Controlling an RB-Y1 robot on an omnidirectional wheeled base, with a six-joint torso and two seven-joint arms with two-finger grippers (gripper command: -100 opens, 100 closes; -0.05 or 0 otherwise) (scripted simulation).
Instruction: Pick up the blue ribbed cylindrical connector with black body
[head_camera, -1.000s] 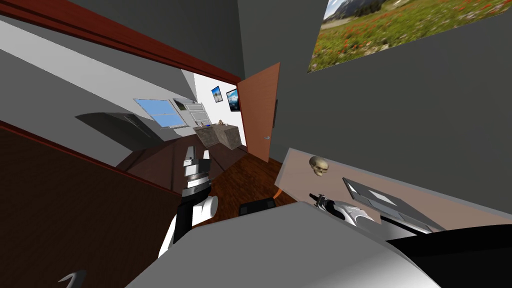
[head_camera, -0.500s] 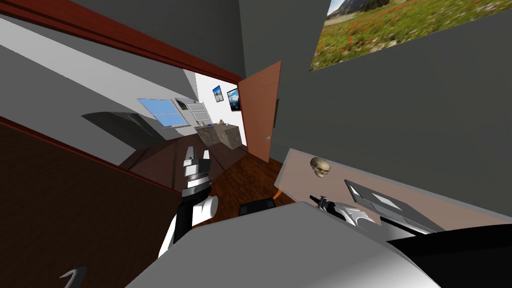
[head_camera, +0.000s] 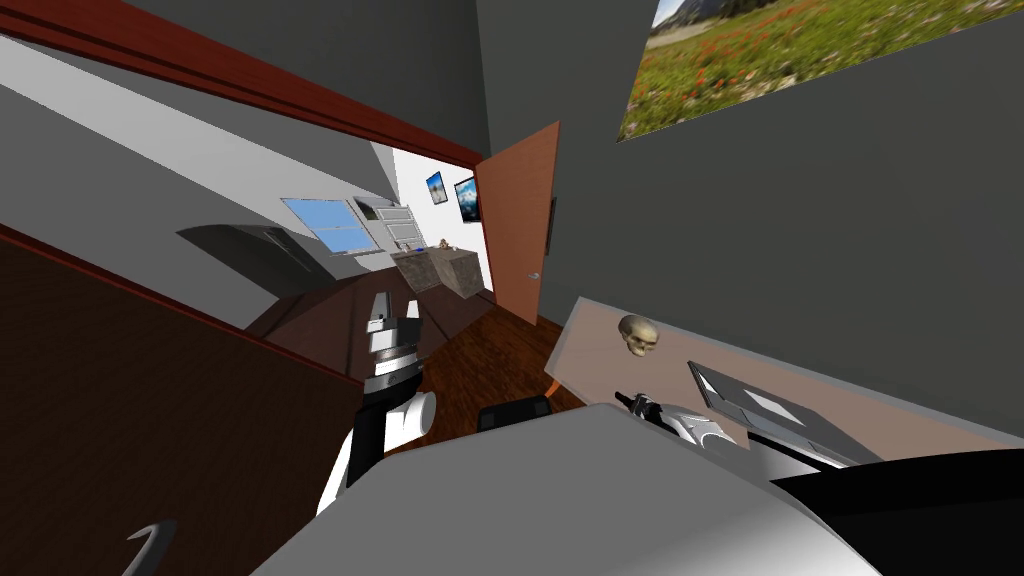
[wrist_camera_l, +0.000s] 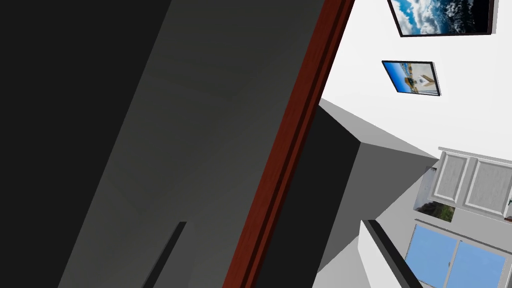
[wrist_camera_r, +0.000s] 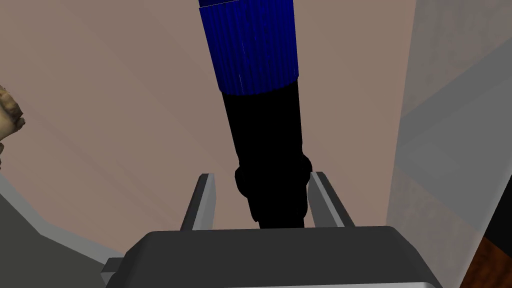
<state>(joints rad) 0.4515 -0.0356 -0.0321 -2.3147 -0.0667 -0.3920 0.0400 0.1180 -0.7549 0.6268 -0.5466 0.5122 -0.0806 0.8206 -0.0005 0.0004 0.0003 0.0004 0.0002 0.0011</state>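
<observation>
tan tabletop (wrist_camera_r: 125, 100) carries the connector (wrist_camera_r: 260, 100), its black end between the fingers of the right gripper (wrist_camera_r: 261, 176), set narrow, one side not quite touching. skull (head_camera: 638, 335) sits at the gripper's nine o'clock. grasp step, i judge: squeeze shut, then lift. left gripper (head_camera: 392, 318) hangs idle.

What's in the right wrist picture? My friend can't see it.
A cylindrical connector with a black body and a ribbed blue far end sits between the right gripper's open jaws, over a pinkish-brown tabletop. A gap shows beside one jaw.
</observation>
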